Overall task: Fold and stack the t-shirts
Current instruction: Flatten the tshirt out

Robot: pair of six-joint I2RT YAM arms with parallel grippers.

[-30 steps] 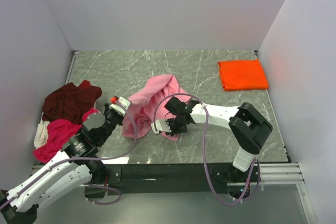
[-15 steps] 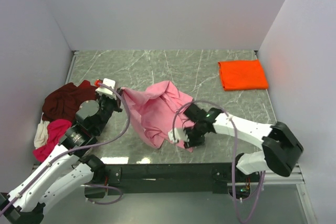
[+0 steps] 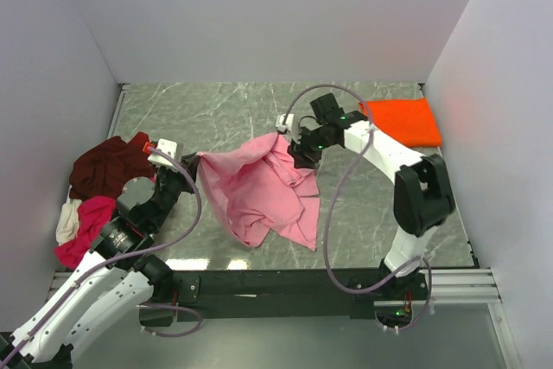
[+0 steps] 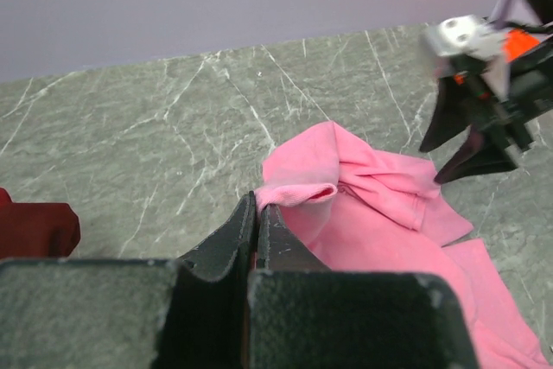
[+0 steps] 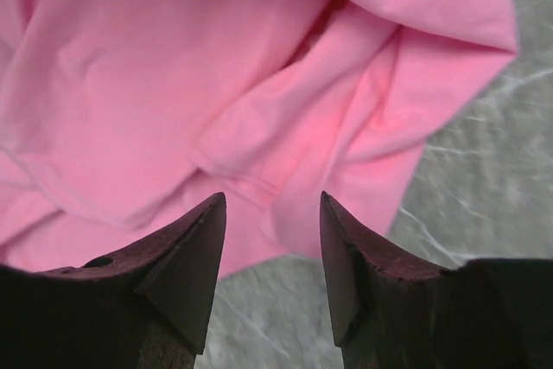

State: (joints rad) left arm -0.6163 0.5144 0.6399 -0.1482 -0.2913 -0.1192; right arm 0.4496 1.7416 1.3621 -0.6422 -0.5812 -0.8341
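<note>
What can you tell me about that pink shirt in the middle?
The pink t-shirt is soft, plain cloth, rumpled and half spread on the grey marbled table, not folded yet. The left hand is shut on its left edge and holds it slightly raised. The right hand hangs open just above bunched folds at its far side.

We see the left gripper (image 3: pixel 195 161) pinching the pink t-shirt (image 3: pixel 259 192) at its left corner mid-frame, the right gripper (image 3: pixel 299 154) over its top.

Left claw (image 4: pixel 257 213) pinched tight; right claw (image 5: pixel 272 205) spread, arm stretched forward.
</note>
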